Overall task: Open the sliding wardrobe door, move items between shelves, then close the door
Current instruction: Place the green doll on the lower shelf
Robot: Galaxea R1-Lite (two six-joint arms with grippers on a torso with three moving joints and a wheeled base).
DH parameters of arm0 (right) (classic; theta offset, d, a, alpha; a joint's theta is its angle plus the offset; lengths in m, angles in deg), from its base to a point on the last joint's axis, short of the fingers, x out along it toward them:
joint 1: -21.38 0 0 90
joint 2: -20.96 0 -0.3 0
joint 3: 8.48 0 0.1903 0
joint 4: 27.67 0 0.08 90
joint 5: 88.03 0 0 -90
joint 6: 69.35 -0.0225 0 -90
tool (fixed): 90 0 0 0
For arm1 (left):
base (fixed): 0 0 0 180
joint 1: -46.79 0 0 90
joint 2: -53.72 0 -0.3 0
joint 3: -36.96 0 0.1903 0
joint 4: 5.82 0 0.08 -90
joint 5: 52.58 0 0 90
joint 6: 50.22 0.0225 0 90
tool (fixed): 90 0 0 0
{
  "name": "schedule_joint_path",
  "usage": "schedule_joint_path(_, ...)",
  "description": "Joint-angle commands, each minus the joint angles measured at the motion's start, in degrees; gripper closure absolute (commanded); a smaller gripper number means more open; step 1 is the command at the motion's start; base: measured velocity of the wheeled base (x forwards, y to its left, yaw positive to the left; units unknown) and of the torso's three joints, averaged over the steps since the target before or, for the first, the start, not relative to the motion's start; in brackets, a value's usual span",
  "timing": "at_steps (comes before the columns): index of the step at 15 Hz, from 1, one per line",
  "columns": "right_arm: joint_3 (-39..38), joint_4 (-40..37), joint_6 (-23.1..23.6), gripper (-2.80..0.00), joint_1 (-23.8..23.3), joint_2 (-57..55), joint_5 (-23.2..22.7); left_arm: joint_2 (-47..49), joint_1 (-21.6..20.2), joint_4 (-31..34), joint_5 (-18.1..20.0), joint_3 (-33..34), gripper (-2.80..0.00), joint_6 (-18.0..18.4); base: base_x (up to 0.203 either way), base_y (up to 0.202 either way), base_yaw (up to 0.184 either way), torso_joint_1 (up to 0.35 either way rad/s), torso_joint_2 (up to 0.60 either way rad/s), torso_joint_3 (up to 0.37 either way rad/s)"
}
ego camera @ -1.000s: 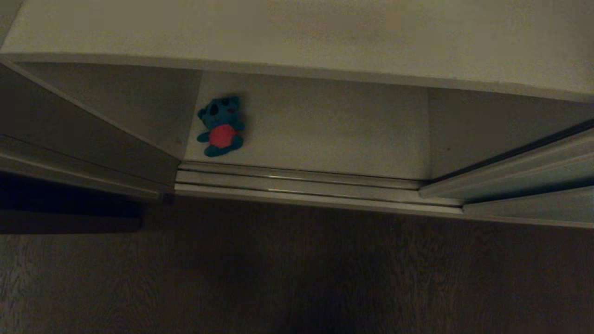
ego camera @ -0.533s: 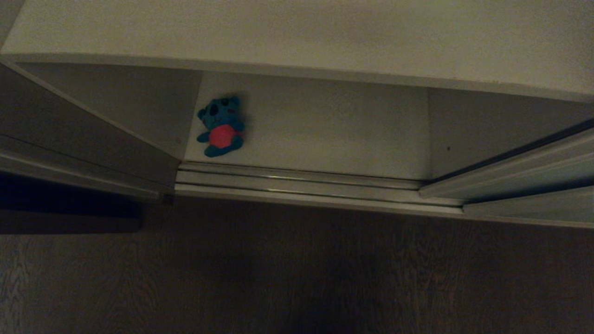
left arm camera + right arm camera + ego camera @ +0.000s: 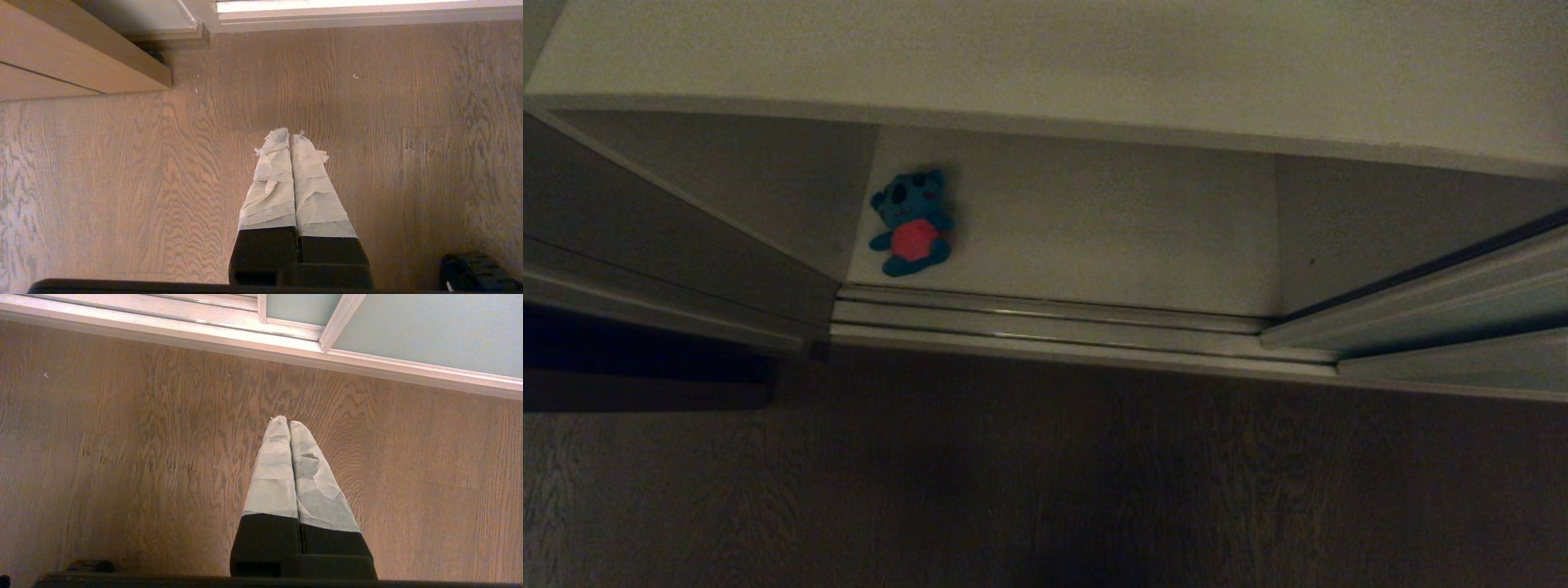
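Nearest in each wrist view are the robot's own fingers. The left gripper [image 3: 291,136] has its taped fingers [image 3: 269,183] pressed together on nothing, pointing down at the wooden floor [image 3: 367,102]; the right gripper [image 3: 289,422] hangs the same way, fingers together and empty. Both look parked, likely because no reach has begun.

Beyond the left fingertips lies the floor, then the pale door track [image 3: 327,14]. Beyond the right fingertips, past the same track, stands the sliding door [image 3: 429,330], its grey-green panel pushed aside; that leaves the compartment open, so the opening step seems done.

Farther in, well apart from both pairs of fingers, the teal bear [image 3: 912,222] sits on the bottom shelf [image 3: 1094,229] close to its left wall. An upper shelf [image 3: 1045,57] shows bare above it. No frog is visible. Moving the bear appears to be the step in hand.
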Motion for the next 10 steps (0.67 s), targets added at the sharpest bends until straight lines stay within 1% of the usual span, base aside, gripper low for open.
schedule_joint_path(1,-0.1,0.0,0.0,0.0,0.0,0.3,0.0,0.4,0.0,0.0,0.0,0.0,0.0,-0.4,0.0,0.0,0.0,0.0,0.0,0.0)
schedule_joint_path(4,-0.1,0.0,0.0,0.0,0.0,0.2,0.0,0.4,0.0,0.0,-0.2,0.0,0.0,-0.8,0.0,0.0,0.0,0.001,0.0,0.071)
schedule_joint_path(10,-0.1,0.0,0.0,0.0,0.0,0.3,0.0,0.4,0.0,0.9,-0.2,-0.2,0.0,-0.7,0.0,0.0,0.0,0.002,0.0,0.189)
